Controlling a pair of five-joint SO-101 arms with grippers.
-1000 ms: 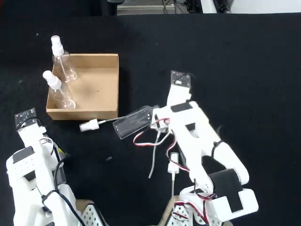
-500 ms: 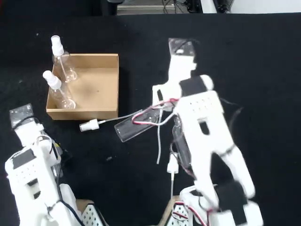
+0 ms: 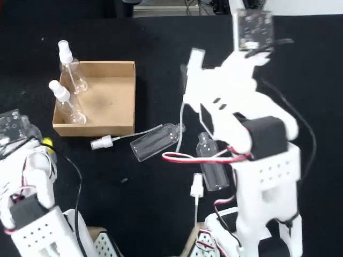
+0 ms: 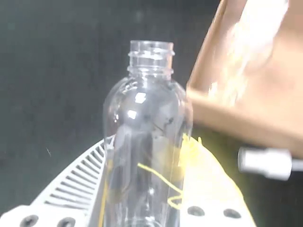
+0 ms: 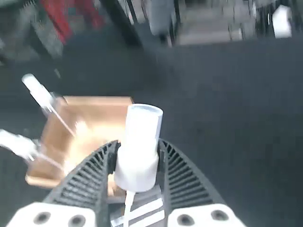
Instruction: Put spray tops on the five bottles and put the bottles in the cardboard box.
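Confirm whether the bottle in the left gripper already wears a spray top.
No, the bottle in the left gripper shows a bare threaded neck.

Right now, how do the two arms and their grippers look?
Both are white with black motor blocks. The right arm carries red and white cables, the left arm a black one. The right gripper and left gripper have ribbed fingers.

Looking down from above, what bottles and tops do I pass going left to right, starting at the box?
Spray-topped bottles in the cardboard box → loose spray top → capless bottle lying on its side → second capless bottle.
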